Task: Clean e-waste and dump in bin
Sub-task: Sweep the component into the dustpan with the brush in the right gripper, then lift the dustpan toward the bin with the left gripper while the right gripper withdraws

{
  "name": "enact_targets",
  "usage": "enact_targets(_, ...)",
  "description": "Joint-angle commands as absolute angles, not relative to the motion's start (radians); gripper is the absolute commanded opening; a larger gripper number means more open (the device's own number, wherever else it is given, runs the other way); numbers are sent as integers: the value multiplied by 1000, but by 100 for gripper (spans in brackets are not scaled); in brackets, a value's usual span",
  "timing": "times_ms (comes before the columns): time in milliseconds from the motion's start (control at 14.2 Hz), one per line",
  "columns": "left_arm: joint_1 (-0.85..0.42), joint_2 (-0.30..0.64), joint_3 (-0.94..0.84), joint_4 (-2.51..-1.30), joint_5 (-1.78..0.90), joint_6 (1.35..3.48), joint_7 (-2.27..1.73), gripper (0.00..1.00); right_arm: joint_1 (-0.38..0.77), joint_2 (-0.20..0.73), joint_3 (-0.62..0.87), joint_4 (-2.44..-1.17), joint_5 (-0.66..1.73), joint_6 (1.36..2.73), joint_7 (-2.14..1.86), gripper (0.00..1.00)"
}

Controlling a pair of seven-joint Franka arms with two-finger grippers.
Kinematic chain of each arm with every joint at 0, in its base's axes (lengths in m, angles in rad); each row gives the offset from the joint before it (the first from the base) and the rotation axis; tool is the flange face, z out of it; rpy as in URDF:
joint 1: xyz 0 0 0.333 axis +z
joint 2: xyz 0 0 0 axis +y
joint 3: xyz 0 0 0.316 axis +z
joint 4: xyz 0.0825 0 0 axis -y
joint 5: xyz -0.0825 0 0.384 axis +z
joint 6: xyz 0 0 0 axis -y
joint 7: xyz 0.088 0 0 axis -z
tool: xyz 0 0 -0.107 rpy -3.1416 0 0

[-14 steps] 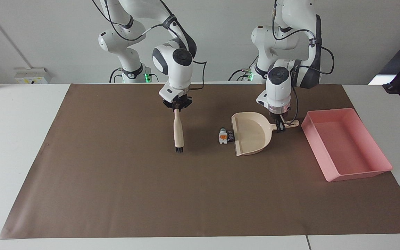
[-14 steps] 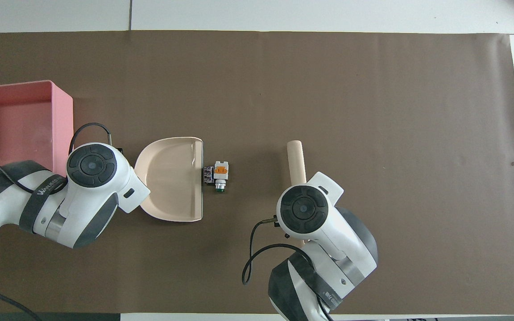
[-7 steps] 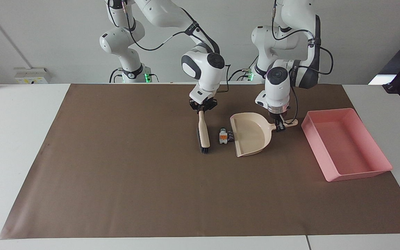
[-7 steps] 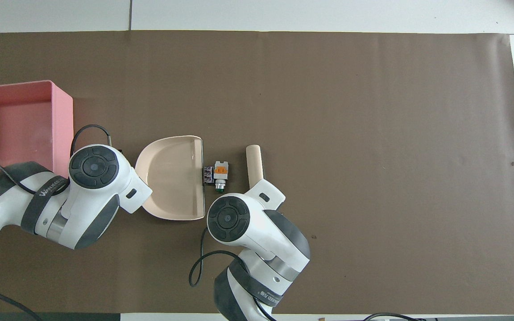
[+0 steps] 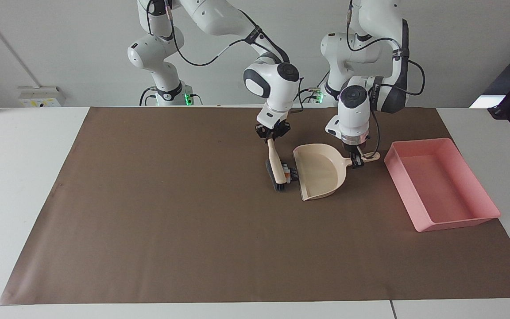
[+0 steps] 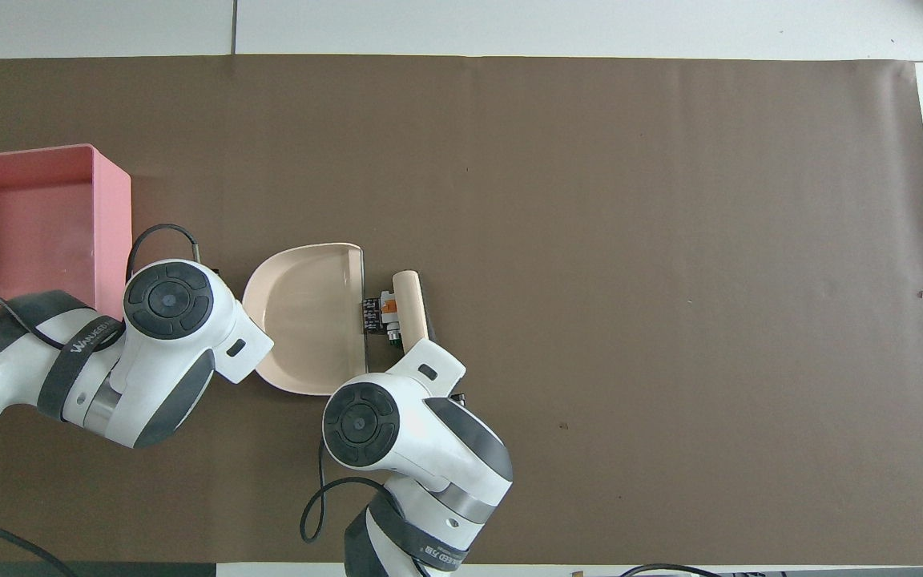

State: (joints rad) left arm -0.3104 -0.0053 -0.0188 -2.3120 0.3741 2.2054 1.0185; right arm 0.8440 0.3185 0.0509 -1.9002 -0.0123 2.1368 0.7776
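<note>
Bristles of a small brush [image 5: 276,169] touch the e-waste [image 5: 287,173], a cluster of tiny parts lying just beside the open lip of a beige dustpan [image 5: 319,170]. The right gripper [image 5: 272,133] has its fingers pinching the brush's handle tip and holds it slanted down over the parts. The left gripper [image 5: 357,158] has its fingers closed on the dustpan's handle, with the pan's lip resting on the mat. The bin [image 5: 441,182], a shallow pink tray, sits beside the dustpan toward the left arm's end of the tabletop, with nothing visible inside it.

To sweep well, the brush should probably stay low and push straight toward the pan, with the pan's lip pressed flat so the small white-and-orange part and black block cannot roll under or around it.

A brown mat [image 5: 171,212] covers most of the white tabletop [image 5: 16,177]. Behind the arms is a plain pale wall, with a dark object at the frame edge near the bin.
</note>
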Motion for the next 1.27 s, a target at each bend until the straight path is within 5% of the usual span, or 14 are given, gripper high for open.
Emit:
enact_targets(0,-313,-34,-12,-2344,399,2223,986,0,839,363,86,-1847,61,2215,788,0)
enact_targets(282,-311,-37,-14,-2358,399,2226,977,0,835,394,123,-1829,271,2430,703,0)
enact_targets(565,-281,-34,-15,-2365,396,2272,985,0,828,413,121,-1737,330,2404,681,0)
enact_targets(847,-244,-31,-17,-2405,385,2394,989,0,825,310,97,-1744,311,2214,710,0)
enact_targets(1200,-232,-23,-18,-2419,324,2493,999,0,659,94,87,-1770,235,1909,715,0)
